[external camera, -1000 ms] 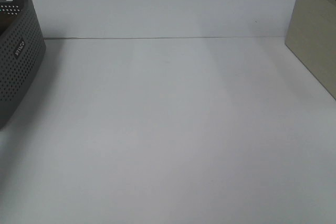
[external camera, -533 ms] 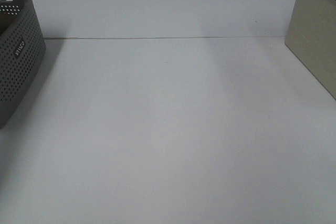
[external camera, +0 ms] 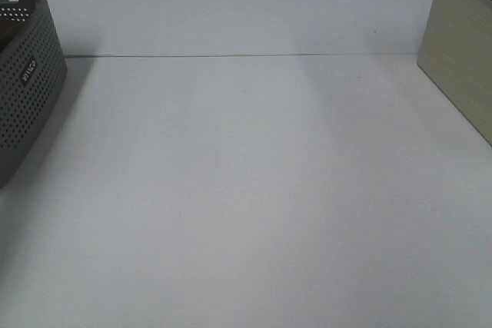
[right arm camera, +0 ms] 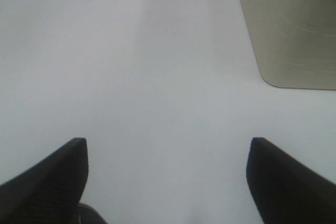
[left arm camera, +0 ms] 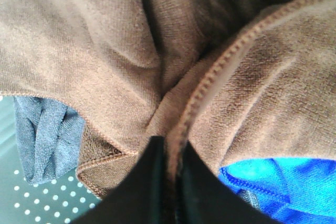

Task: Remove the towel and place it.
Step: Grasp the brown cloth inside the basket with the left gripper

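Grey cloth (left arm camera: 46, 136) and blue cloth (left arm camera: 286, 182) crowd the towel (left arm camera: 100, 40), pinched in the left gripper (left arm camera: 169, 148), seen from its wrist alone; right gripper (right arm camera: 168, 142) gapes over the table (right arm camera: 147, 66).

Basket (external camera: 27, 97) is running off high view's left edge, beige box (external camera: 461, 67) off right. Towel (left arm camera: 79, 35) is partly covering grey cloth (left arm camera: 44, 135) and blue cloth (left arm camera: 283, 182).

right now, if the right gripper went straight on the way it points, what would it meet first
Most likely the bare white table; the right gripper is open, and the beige bin sits off to one side.
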Action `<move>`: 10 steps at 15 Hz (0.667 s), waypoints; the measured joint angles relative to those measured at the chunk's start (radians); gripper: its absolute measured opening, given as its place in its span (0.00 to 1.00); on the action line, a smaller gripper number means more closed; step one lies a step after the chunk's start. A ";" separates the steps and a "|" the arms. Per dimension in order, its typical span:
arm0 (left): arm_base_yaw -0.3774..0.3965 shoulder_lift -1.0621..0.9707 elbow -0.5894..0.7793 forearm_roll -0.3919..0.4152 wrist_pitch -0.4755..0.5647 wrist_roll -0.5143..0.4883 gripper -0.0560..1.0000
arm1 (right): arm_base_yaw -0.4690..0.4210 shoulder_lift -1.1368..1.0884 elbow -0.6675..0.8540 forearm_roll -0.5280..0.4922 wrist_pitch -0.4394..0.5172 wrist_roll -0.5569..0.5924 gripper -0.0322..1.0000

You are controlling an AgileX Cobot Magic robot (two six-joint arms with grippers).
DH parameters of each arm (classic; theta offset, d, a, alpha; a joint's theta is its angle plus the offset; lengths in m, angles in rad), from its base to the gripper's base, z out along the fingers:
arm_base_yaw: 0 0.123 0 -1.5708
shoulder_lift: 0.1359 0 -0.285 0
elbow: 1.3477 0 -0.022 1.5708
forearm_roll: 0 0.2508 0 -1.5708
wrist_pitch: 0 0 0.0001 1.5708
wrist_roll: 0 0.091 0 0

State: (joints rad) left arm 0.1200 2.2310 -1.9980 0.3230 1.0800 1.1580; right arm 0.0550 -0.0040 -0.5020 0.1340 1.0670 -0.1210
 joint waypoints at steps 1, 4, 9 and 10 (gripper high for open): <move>0.000 0.000 0.000 0.000 -0.002 -0.004 0.05 | 0.000 0.000 0.000 0.000 0.000 0.000 0.80; 0.000 0.000 0.000 -0.029 -0.003 -0.026 0.05 | 0.000 0.000 0.000 0.000 0.000 0.000 0.80; 0.000 0.000 -0.001 -0.074 -0.001 -0.029 0.05 | 0.000 0.000 0.000 0.000 0.000 0.000 0.80; 0.000 -0.010 -0.005 -0.066 -0.001 -0.029 0.05 | 0.000 0.000 0.000 0.000 0.000 0.000 0.80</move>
State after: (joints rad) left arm 0.1200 2.2210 -2.0030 0.2570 1.0790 1.1290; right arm 0.0550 -0.0040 -0.5020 0.1340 1.0670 -0.1210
